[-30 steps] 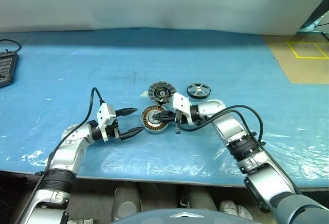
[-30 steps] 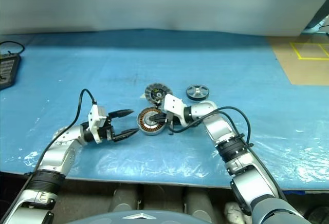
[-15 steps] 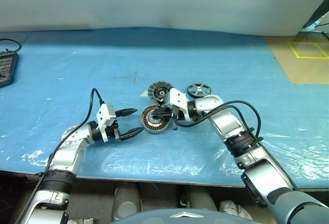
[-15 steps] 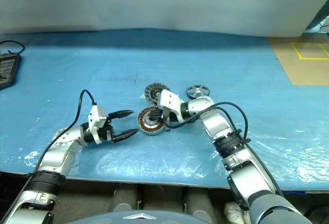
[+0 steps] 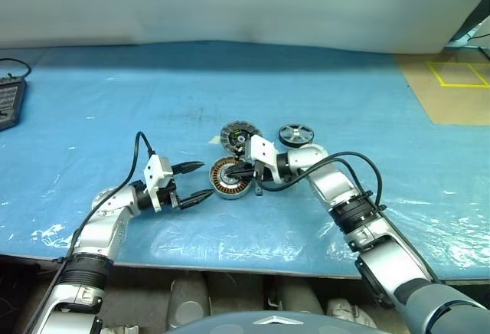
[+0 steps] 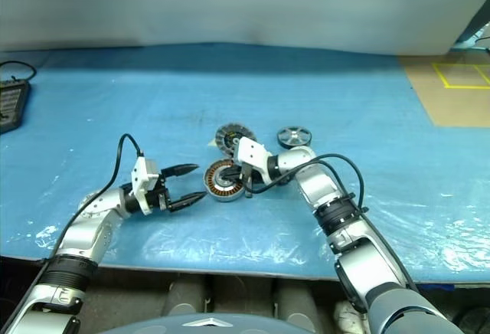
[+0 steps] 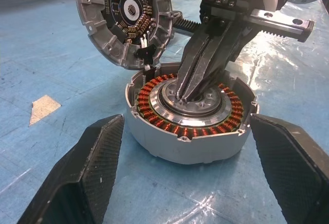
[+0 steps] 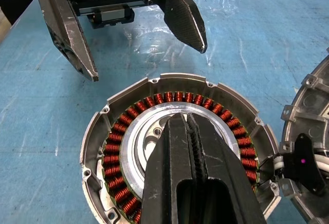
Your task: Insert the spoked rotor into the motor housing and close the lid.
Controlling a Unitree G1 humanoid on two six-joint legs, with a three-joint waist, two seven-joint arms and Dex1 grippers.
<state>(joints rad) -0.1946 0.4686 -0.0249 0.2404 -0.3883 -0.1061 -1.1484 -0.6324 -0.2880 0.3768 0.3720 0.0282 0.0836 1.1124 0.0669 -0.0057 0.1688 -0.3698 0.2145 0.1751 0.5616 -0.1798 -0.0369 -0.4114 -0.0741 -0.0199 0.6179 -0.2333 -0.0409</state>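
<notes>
The motor housing (image 5: 228, 178), a silver cylinder with copper windings, sits on the blue sheet. My right gripper (image 5: 234, 173) is shut, and its tips rest in the housing's central ring (image 8: 154, 134). The lid (image 5: 240, 135) leans just behind the housing, joined to it by thin wires. The spoked rotor (image 5: 296, 134) lies flat to the right of the lid. My left gripper (image 5: 205, 180) is open just left of the housing. Its fingers (image 7: 92, 178) stand short of the housing without touching it.
A blue plastic sheet (image 5: 115, 119) covers the table, whose front edge runs close below the arms. A dark device (image 5: 8, 100) with a cable lies at the far left. A tan surface with yellow tape (image 5: 452, 89) is at the back right.
My right wrist and forearm have swung slightly left. The right gripper's tips stay at the housing's centre. The left arm has not moved.
</notes>
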